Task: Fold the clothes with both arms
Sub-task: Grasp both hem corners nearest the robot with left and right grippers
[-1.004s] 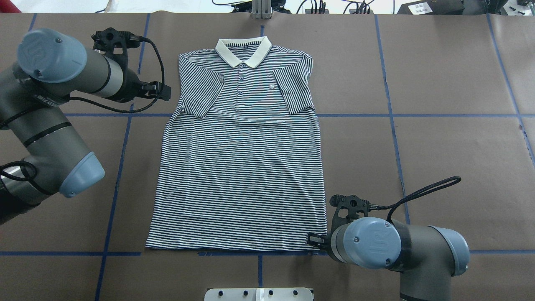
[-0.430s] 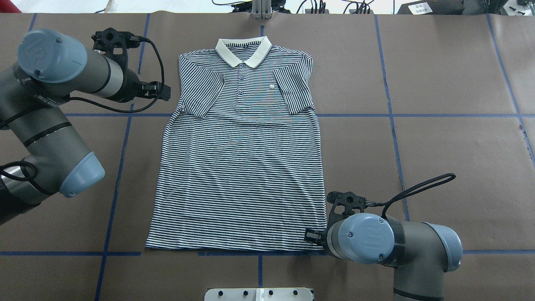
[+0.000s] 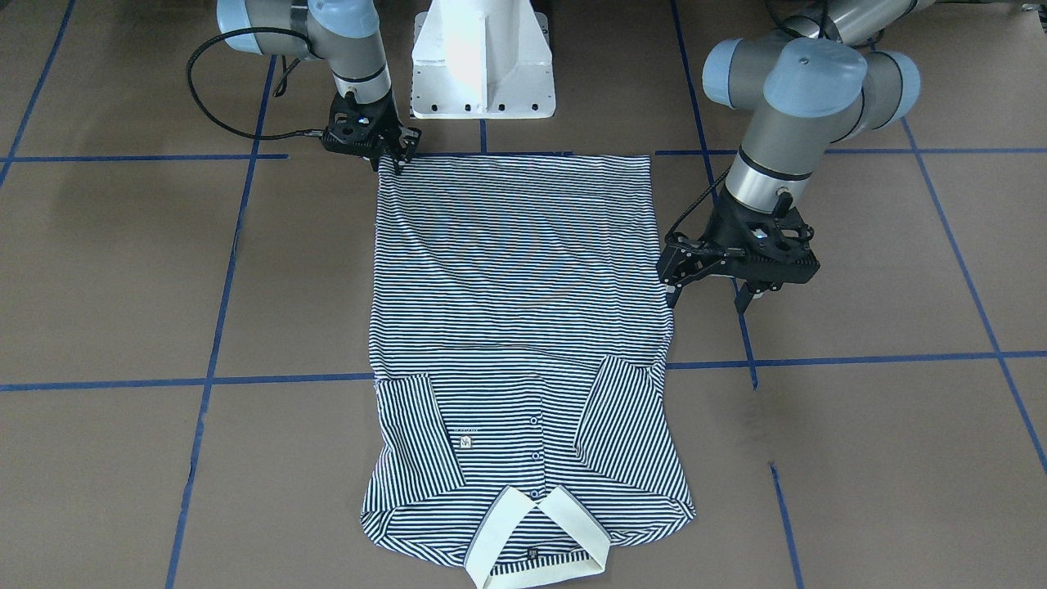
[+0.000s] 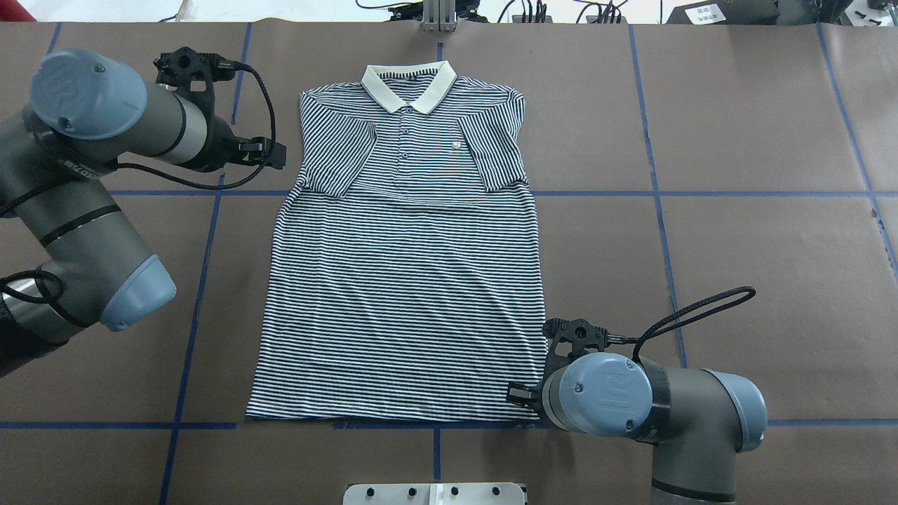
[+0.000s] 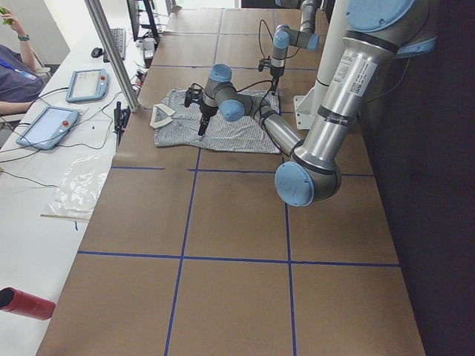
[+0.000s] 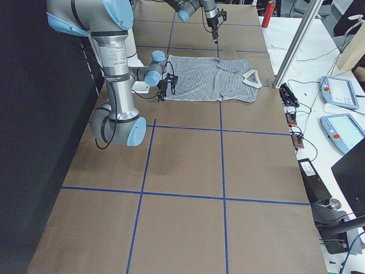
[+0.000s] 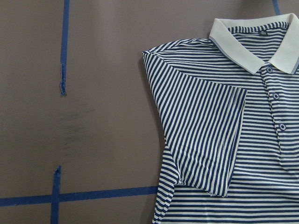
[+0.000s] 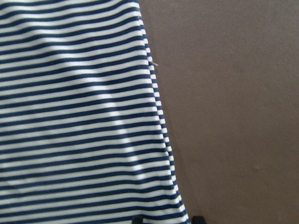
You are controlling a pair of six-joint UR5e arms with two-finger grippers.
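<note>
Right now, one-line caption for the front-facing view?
Striped polo shirt lies flat, sleeves folded in; right pincer at a hem corner, left pincer open beside its side edge.

Right tool (image 3: 396, 157) fingertips (image 8: 138, 220) in frame; collar (image 3: 503, 528) edge cropped.

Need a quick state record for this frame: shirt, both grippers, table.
garment: striped polo shirt flat, front up, both sleeves folded in, collar at the far end from the robot
left gripper: open, off the shirt, beside its edge near the sleeve
right gripper: at the hem corner, fingertips apart either side of the edge
table: brown cover with a grid of blue tape
</note>
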